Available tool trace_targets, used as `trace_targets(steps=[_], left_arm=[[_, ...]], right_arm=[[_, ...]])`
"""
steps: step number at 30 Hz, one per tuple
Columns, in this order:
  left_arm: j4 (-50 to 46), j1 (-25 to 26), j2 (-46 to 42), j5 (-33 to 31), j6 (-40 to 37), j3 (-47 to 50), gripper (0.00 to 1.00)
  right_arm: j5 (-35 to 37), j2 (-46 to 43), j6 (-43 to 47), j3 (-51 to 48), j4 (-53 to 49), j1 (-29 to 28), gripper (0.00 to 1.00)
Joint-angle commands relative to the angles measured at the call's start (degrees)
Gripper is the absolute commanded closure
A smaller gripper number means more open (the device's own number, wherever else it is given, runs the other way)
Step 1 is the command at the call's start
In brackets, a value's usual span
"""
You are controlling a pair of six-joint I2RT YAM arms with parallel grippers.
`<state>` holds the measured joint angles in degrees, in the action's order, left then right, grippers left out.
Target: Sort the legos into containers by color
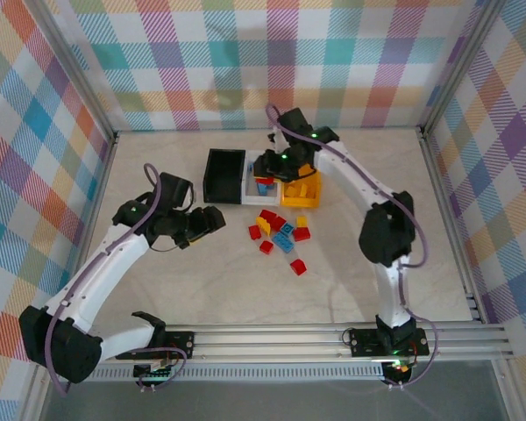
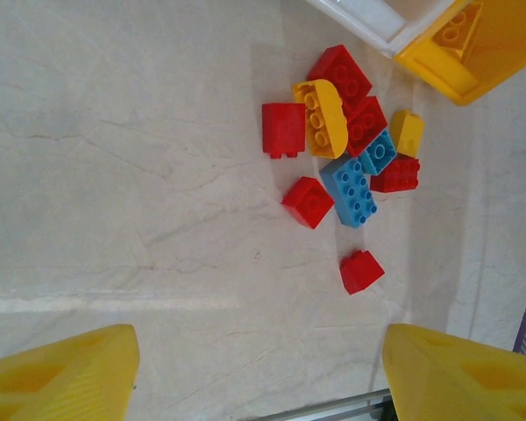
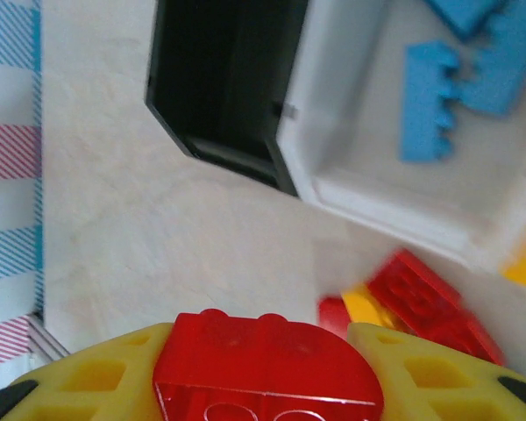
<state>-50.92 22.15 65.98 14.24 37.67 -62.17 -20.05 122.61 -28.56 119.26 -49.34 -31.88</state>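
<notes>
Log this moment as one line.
right pincer: shut on red brick, near black bin | left pincer: open, empty, beside loose pile | white bin: blue bricks inside

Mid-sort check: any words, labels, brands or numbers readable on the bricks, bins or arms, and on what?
None readable.
On the red brick in the right gripper: raised marks on its face, cut off at the frame edge, illegible.
Studs of the loose bricks: too small to tell.
</notes>
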Motion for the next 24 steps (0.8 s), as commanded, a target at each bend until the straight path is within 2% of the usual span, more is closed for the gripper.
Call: trace_targets(steps=[1,6,10,11,15,20,24], left_arm=[[-4.02,-1.38,-2.72,-1.05,0.74,1.66,0.26],[-6.33,-2.46,-6.01,-0.36,1.05,3.61,0.25],[-8.12,-3.16,-7.71,0.33,1.11,4.41,0.25],[-8.76,-3.29,-8.01,0.43,1.18,4.30,0.25],[-10.84,-3.61,-8.80,0.70,0.91,3.81,0.24],[-11.76,-3.70,-9.62,0.62,0.75,3.75,0.24],[-10.94,-3.69,-9.55,1.20,0.49,4.04,0.23]], right_arm=[[-6.61,7.67,-3.85,9.94,0.13,-1.42,0.59],[-8.00,18.81,-7.71,23.20,1.56,-1.52,0.59],[-8.91,23.59,-11.71,27.15,7.09,-1.53,0.59],[-8.98,24.31,-12.70,27.32,8.93,-1.52,0.58],[-8.38,26.57,-15.98,28.26,13.32,-1.53,0.44],[-7.32,27.20,-17.24,31.18,14.15,-1.53,0.35],[-6.48,24.40,-14.59,31.33,11.06,-1.26,0.34]])
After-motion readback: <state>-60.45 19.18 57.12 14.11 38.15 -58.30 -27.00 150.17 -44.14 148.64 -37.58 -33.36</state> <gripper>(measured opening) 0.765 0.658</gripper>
